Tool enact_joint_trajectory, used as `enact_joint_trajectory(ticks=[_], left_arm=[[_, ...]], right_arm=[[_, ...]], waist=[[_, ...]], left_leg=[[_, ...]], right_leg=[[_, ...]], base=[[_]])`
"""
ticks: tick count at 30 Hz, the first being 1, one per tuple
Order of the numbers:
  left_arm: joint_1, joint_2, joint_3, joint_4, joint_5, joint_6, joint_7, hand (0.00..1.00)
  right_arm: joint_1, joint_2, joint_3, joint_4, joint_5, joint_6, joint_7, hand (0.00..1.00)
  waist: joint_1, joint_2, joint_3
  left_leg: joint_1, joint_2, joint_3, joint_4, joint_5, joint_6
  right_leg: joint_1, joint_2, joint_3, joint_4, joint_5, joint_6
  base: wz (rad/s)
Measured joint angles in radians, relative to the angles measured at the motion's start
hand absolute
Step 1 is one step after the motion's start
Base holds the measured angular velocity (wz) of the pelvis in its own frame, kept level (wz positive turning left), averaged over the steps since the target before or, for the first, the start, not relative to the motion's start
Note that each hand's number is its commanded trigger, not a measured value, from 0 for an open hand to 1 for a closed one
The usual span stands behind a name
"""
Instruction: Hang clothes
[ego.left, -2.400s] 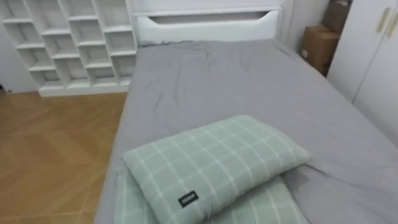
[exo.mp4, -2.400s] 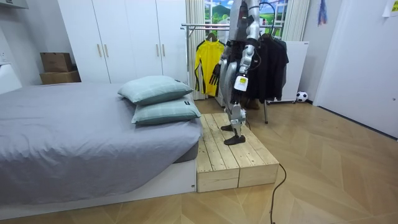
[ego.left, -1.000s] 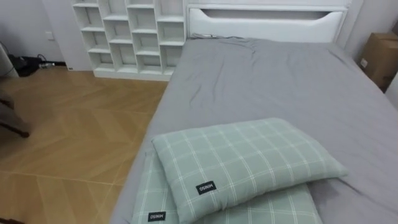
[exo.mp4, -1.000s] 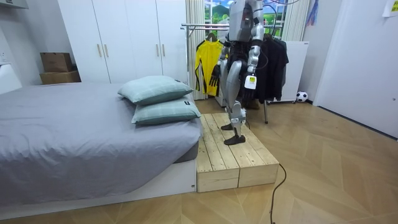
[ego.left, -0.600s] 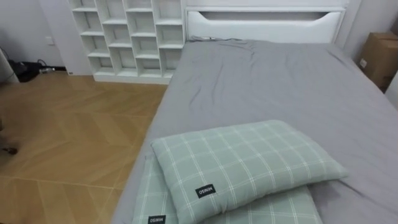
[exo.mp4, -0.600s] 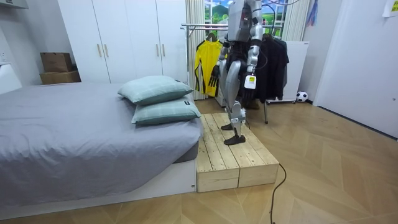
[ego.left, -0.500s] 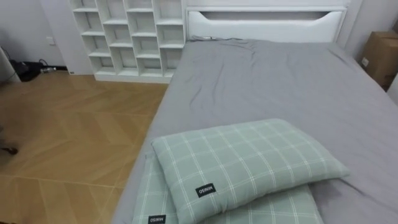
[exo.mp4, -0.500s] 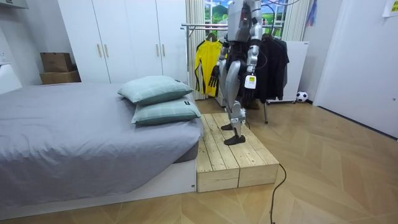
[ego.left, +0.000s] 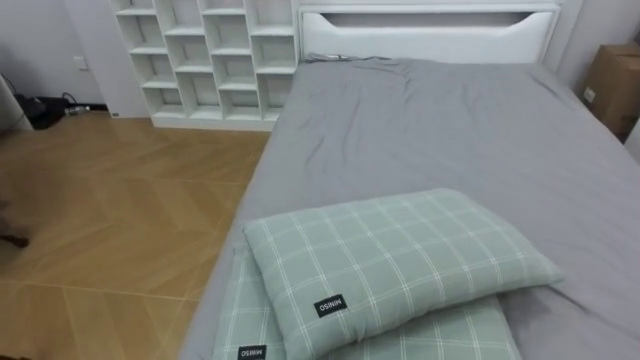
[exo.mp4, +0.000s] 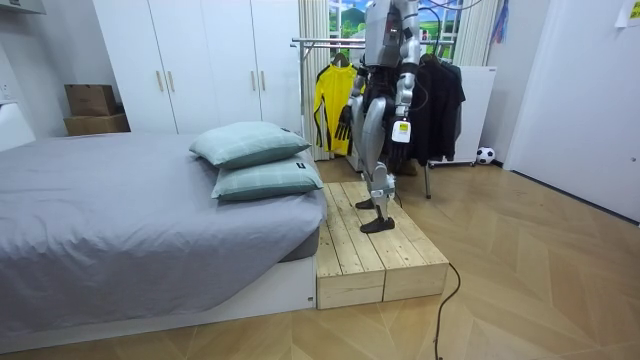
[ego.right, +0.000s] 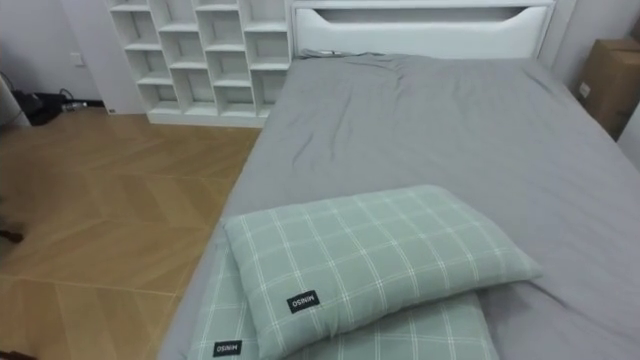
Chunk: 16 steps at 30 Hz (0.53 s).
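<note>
In the room view I stand on a low wooden platform (exo.mp4: 375, 245) at the foot of the bed, facing it. Behind me is a metal clothes rack (exo.mp4: 322, 42) with a yellow jacket (exo.mp4: 328, 105) and black clothes (exo.mp4: 442, 98) hanging on it. My right hand (exo.mp4: 345, 122) hangs by my hip with relaxed fingers and holds nothing. My left hand (exo.mp4: 398, 129) hangs at my side, in front of the black clothes. The grey bed (ego.left: 450, 130) before me carries no garment that I can see.
Two green checked pillows (ego.left: 395, 255) are stacked at the near end of the bed. White cube shelves (ego.left: 205, 55) and wooden floor (ego.left: 110, 220) lie to my left. A cardboard box (ego.left: 618, 85) and white wardrobes (exo.mp4: 195, 65) are on my right.
Over the last seconds my view swung to the left, from the wardrobe side towards the shelves, as my body turned. In the last half second nothing has visibly moved.
</note>
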Motion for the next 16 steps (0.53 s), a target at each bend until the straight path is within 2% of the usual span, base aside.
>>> enact_joint_trajectory(ticks=[16], left_arm=[[0.001,0.0,-0.001,0.0,0.0,0.018,-0.005,0.0]], right_arm=[[-0.002,-0.001,0.002,-0.002,0.008,0.02,0.008,0.0]], waist=[[0.001,0.0,0.0005]], left_leg=[[0.018,0.0,0.001,-0.006,-0.003,-0.003]], right_leg=[[0.015,-0.001,0.004,0.0,-0.009,-0.001]], base=[[0.0]])
